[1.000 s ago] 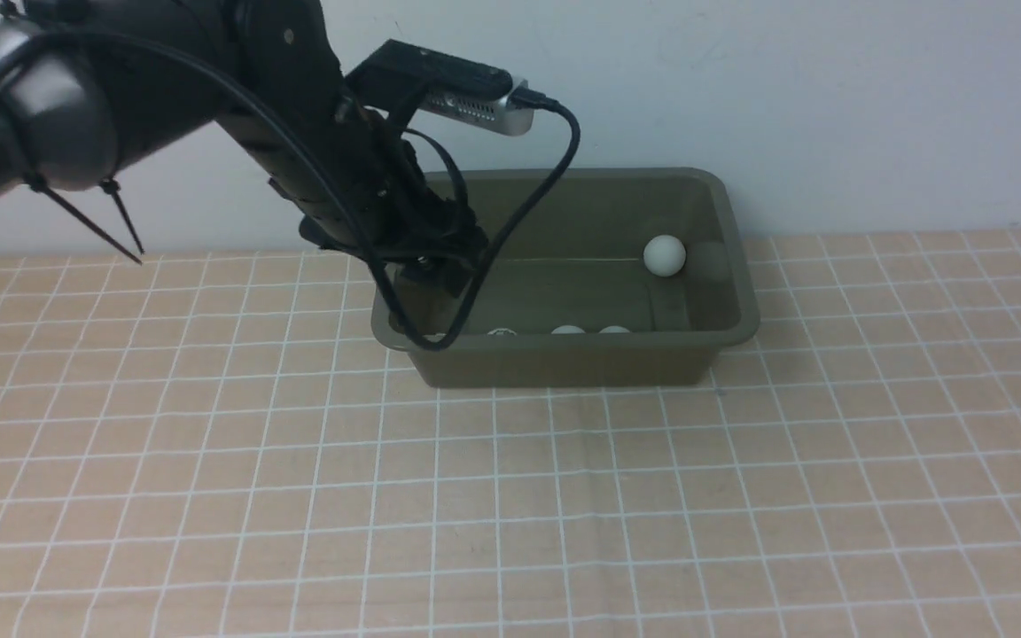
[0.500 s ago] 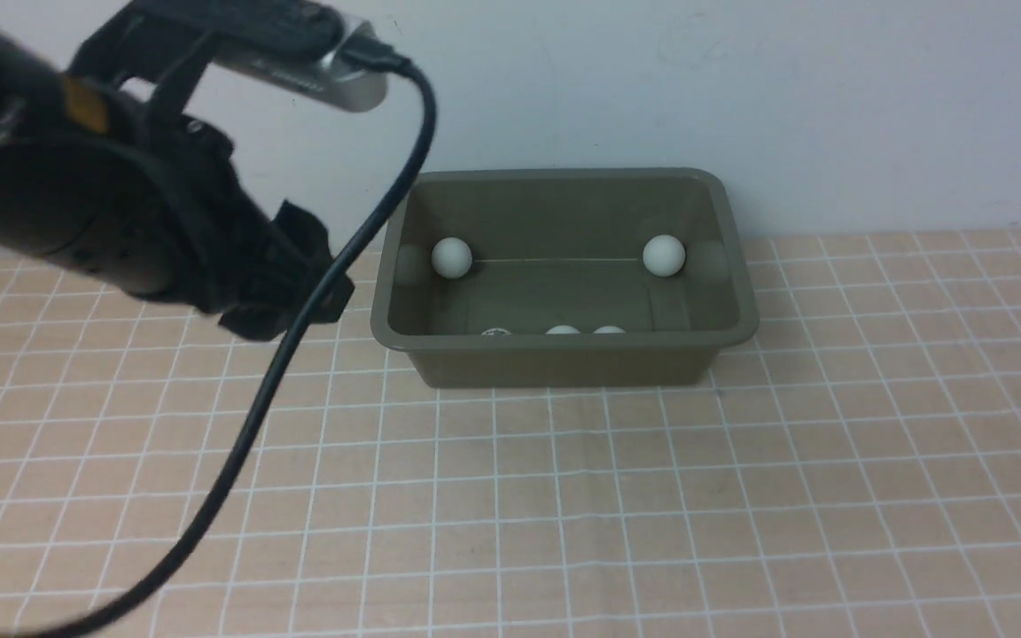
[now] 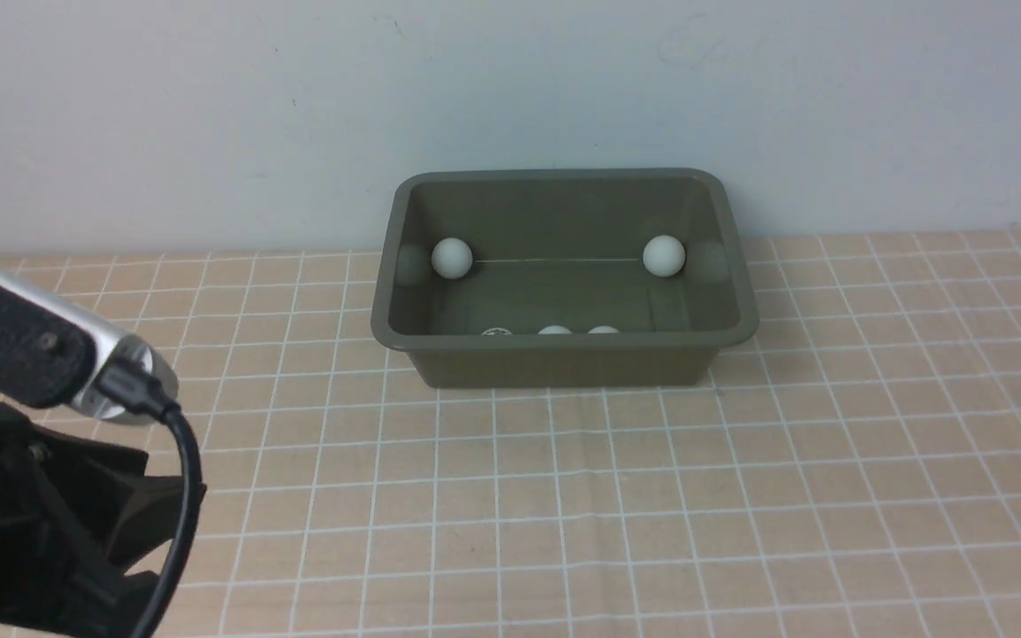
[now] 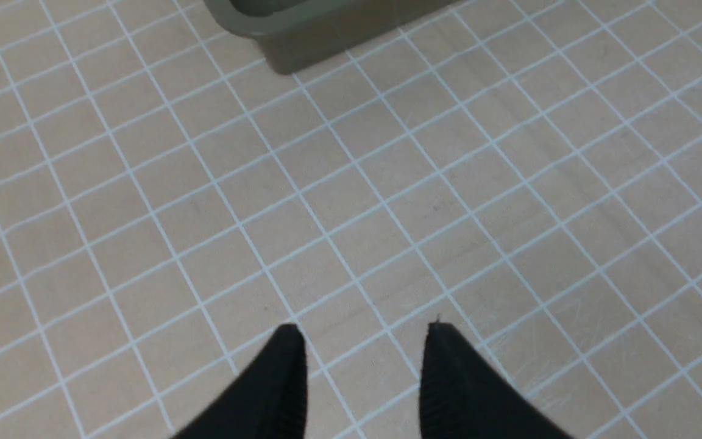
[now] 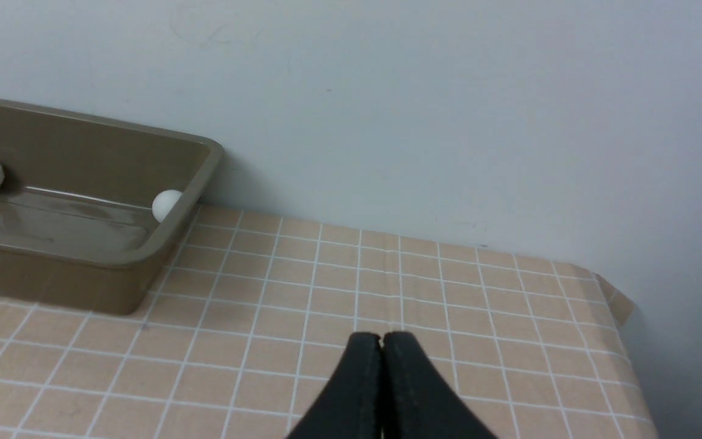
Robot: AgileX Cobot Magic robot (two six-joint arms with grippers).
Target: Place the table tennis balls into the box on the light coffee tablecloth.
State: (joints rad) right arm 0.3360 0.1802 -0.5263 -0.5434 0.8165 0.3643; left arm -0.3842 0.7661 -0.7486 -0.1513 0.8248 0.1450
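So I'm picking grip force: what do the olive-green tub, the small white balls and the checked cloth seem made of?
Olive-green tub: likely moulded plastic, semi-gloss; its floor reflects light. Small white balls: matte, probably thin celluloid-type plastic. Peach checked cloth: smooth with faint scuffs, perhaps vinyl-coated; can't be sure.

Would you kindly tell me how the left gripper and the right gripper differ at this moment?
The left gripper has its fingers apart, with tablecloth showing between them; the right gripper has its fingers pressed together. The left one looks steeply down at the cloth, the right one looks across it toward the box and wall. Both have black tapered fingers and hold nothing.
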